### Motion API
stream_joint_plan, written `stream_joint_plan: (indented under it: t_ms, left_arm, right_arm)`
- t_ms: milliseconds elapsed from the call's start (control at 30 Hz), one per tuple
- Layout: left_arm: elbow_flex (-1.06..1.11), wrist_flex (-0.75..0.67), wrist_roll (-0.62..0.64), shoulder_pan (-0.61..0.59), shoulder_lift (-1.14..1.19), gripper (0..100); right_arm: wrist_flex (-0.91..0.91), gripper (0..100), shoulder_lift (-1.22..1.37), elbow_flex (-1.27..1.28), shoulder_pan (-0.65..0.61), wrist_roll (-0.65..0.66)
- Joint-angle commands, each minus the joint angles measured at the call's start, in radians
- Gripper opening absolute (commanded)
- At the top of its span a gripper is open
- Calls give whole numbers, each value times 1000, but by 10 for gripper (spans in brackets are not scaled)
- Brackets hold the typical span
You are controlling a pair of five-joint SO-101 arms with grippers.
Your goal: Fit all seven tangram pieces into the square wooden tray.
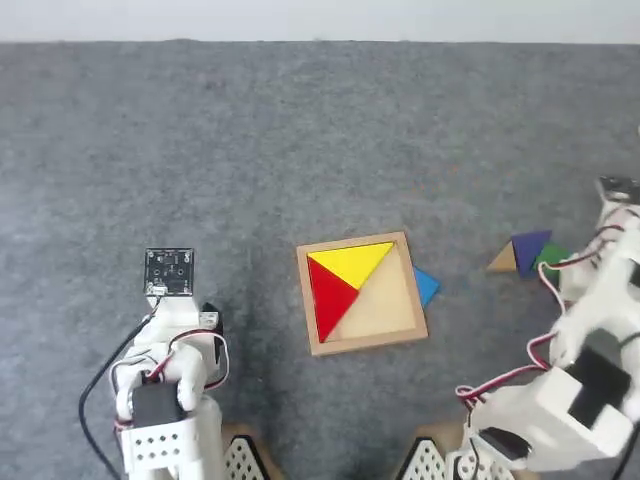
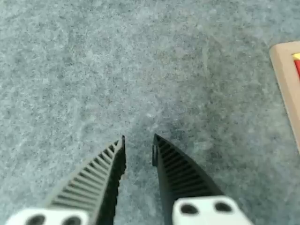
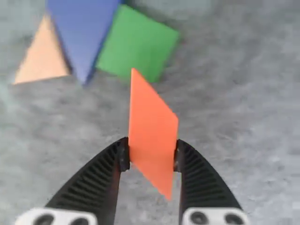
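Right claw [image 3: 151, 151]: pinched on the orange piece [image 3: 152, 124], which was held flat above the worktop [image 3: 243, 93].
Left claw [image 2: 139, 145]: narrowly parted, holding nothing, well apart from the tray [image 1: 303, 300].
Tray: the yellow triangle [image 1: 352, 263] and red triangle [image 1: 330, 295] were seated; the other half was bare wood.
Light blue piece [image 1: 427, 286]: lay against the tray's edge on the right arm's side.
Loose pieces: the tan triangle [image 3: 42, 58], dark blue triangle [image 3: 82, 28] and green square [image 3: 136, 42] were clustered together, farther from the tray.

The right fingers [image 3: 107, 172] clamp an orange parallelogram [image 3: 151, 123] near a clustered green square [image 3: 138, 42], blue triangle [image 3: 82, 28] and tan triangle [image 3: 42, 60].
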Motion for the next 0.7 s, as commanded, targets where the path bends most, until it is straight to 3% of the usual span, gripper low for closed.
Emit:
stream_joint_plan:
  t_ms: [0,333,500,667]
  left_arm:
    - [-13,3,-2,-5,-20,93]
    - [-13,3,-2,-5,-20,93]
    - [-13,3,-2,-5,-20,93]
    - [-13,3,-2,-3,-20,93]
  right_arm:
    - [-27,88,-54,-5,36,-9]
    - [-85,238,-62,29,88,0]
    - [-145,246,-61,55,130,17]
    - [-274,246,-51,161,88,48]
